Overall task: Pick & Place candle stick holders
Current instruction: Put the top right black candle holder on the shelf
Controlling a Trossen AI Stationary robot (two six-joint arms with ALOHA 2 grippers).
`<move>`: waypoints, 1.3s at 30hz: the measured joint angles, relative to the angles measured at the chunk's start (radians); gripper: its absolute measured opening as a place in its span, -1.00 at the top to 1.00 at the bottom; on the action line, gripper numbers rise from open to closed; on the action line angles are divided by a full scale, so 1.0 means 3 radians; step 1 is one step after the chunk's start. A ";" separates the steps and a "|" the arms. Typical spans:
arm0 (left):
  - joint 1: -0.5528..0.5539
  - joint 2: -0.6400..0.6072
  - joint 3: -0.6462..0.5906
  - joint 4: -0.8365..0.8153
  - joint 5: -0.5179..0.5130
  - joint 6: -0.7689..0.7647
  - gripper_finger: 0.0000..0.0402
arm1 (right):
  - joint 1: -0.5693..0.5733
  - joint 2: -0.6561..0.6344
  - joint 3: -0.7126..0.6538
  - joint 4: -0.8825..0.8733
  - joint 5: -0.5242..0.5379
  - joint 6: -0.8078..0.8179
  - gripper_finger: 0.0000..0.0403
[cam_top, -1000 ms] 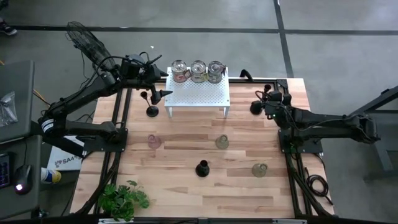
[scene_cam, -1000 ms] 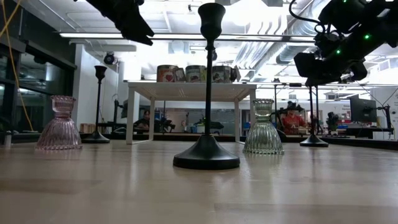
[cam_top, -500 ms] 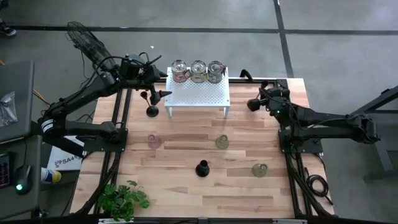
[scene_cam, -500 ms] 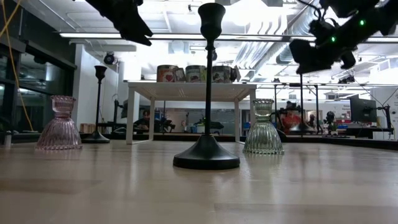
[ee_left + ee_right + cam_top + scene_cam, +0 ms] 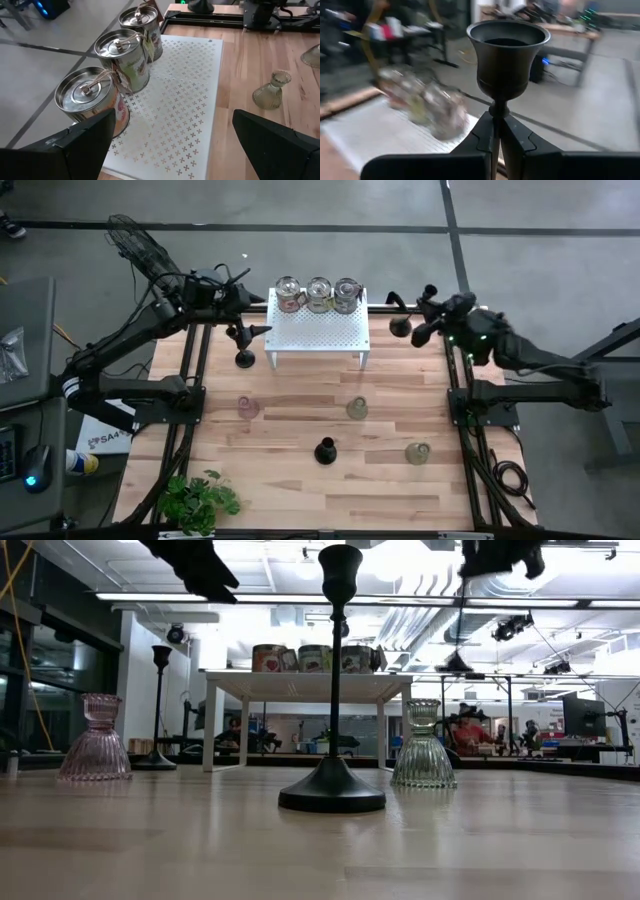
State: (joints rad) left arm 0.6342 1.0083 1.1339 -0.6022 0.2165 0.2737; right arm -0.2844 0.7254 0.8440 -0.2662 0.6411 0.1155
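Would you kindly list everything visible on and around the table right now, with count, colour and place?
Tall black candlesticks: three; one left of the stand, one front centre, one lifted in the right gripper.
Pink glass holder: one, left of centre.
Greenish glass holders: two; one centre, one front right.
Tins: three, silver, along the stand's far edge.
White perforated stand: one, back centre.
Green plant: one, front left corner.
Wooden table: one.
Left gripper: open, above the stand's left end.
Right gripper: shut on a candlestick, back right.
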 joint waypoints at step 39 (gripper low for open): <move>0.0000 -0.0003 0.0000 -0.0024 0.0003 -0.0082 -0.97 | -0.0722 0.2037 0.1413 0.0159 -0.2198 -0.0195 0.98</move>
State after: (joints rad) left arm 0.6342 1.0073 1.1339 -0.6094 0.2174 0.2491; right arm -0.5011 1.3364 1.2678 -0.2184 -0.0183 0.0568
